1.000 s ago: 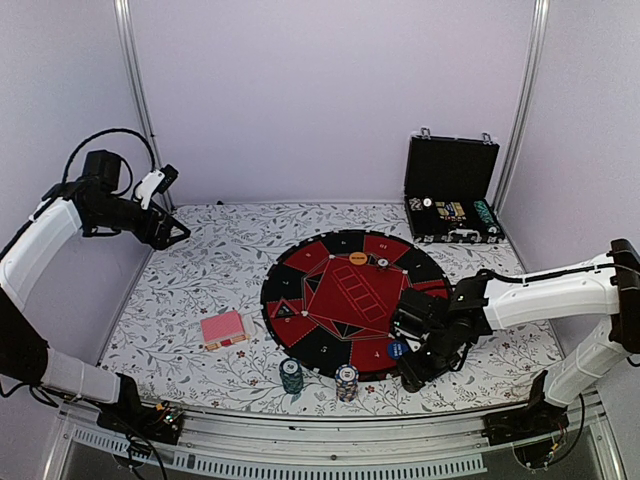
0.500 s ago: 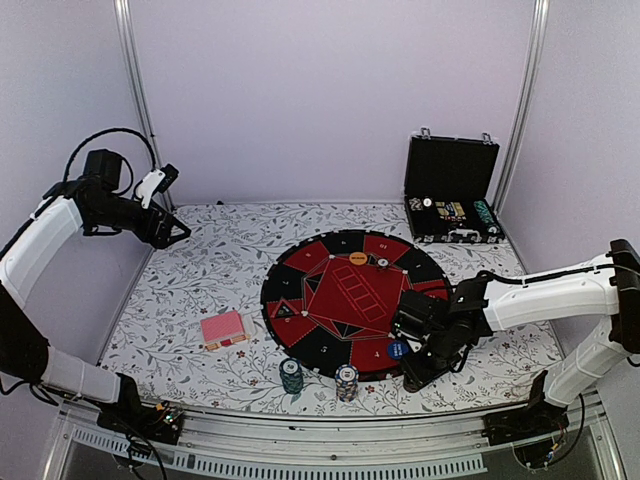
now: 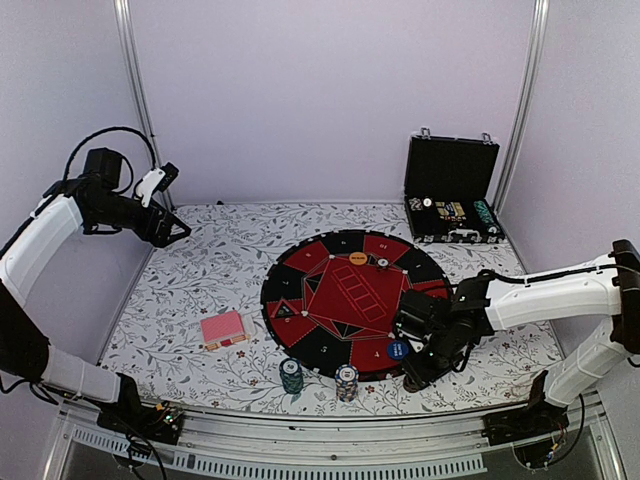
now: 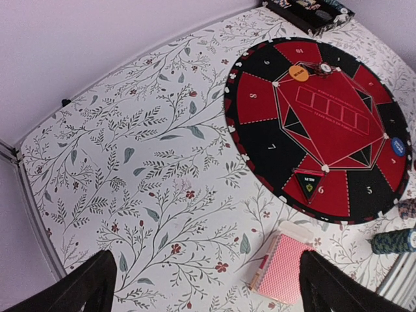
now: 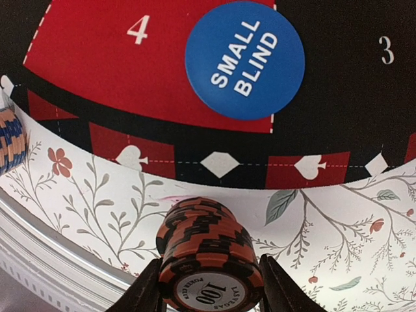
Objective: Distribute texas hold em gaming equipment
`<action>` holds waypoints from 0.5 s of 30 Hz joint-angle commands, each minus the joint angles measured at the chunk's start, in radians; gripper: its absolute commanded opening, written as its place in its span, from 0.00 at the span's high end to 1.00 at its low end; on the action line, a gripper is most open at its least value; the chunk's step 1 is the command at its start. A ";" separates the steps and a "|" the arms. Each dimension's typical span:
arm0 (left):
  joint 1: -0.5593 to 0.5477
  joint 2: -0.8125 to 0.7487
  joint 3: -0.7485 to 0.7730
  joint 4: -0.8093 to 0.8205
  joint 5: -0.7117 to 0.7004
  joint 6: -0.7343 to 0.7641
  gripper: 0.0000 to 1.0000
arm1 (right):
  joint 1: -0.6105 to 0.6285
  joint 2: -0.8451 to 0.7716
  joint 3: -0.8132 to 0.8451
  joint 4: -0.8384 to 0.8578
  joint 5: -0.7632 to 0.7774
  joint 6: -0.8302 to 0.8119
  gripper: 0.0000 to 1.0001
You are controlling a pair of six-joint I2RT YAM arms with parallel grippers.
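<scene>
A stack of orange-and-black poker chips (image 5: 207, 250) stands on the cloth just off the mat's near edge, and my right gripper (image 5: 209, 289) is part open around it, a finger on each side. Just beyond it the blue small blind disc (image 5: 245, 60) lies on the mat (image 3: 345, 300). In the top view my right gripper (image 3: 414, 376) hides that stack. A dark green stack (image 3: 291, 375) and a blue-white stack (image 3: 347, 380) stand to its left. The pink-backed card deck (image 4: 286, 270) lies left of the mat. My left gripper (image 3: 172, 230) hangs open and empty, high at the far left.
The black hinged case (image 3: 452, 200) stands open at the back right with more chips inside. An orange disc (image 3: 358, 258) and a single chip (image 3: 381, 263) lie on the mat's far side, and a triangular marker (image 4: 307, 185) lies on its left part. The metal table rail (image 5: 45, 253) runs close in front of the orange-and-black stack.
My right gripper has shifted very slightly by the mat's near edge, still around the chip stack. The left arm has not moved.
</scene>
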 commanded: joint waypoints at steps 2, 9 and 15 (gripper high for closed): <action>-0.007 -0.008 0.002 -0.008 0.012 0.000 0.00 | 0.006 -0.029 0.020 -0.005 0.009 0.006 0.50; -0.007 -0.002 0.009 -0.009 0.014 0.001 0.00 | 0.005 -0.029 0.023 0.000 0.011 0.004 0.55; -0.007 0.003 0.014 -0.009 0.016 -0.003 0.00 | 0.004 -0.025 0.014 0.011 0.006 0.000 0.60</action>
